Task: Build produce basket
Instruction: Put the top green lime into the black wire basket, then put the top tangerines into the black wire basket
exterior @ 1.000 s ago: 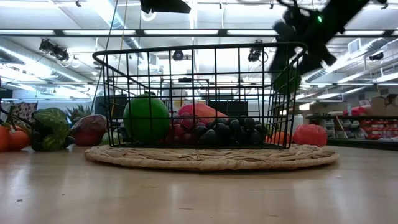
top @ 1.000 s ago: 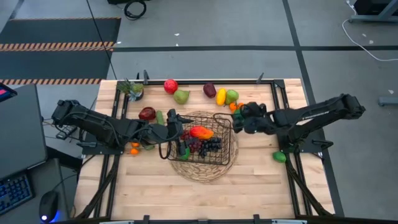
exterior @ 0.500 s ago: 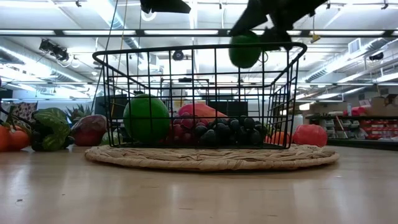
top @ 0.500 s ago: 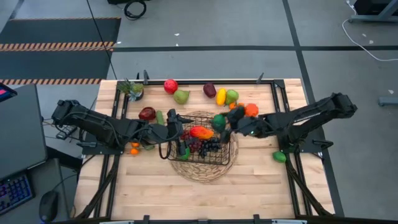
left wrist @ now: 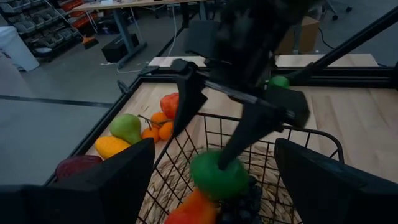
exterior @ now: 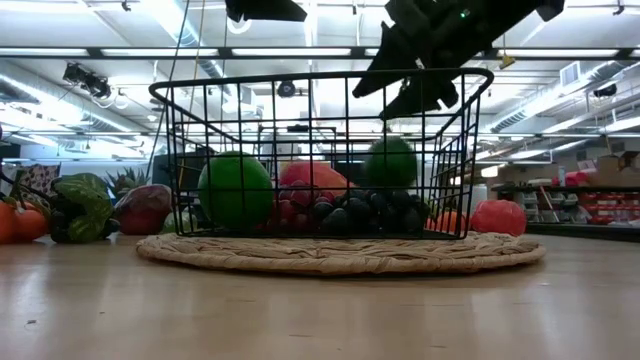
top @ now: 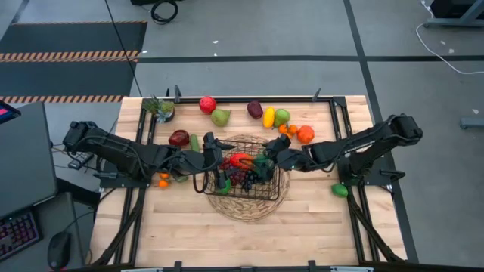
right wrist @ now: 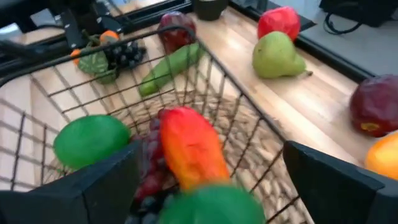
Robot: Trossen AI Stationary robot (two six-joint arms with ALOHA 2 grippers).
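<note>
The black wire basket stands on the round wicker mat. It holds a red-orange mango, dark grapes and a round green fruit. A second green fruit sits on the grapes at the basket's right side, and also shows in the left wrist view. My right gripper hangs open just above that fruit, over the basket's right rim. My left gripper is open high above the basket's left part. It does not touch the wire.
Loose produce lies along the far edge: a red apple, a pear, a plum, a lemon and an orange. A dark apple and a cucumber lie left of the basket. A green fruit lies at the right, and a potted plant stands at the far left.
My right gripper has carried the green fruit toward the table's left, from beyond the basket's right rim to over the basket. It has opened and let go. The fruit has dropped from rim height onto the grapes inside.
</note>
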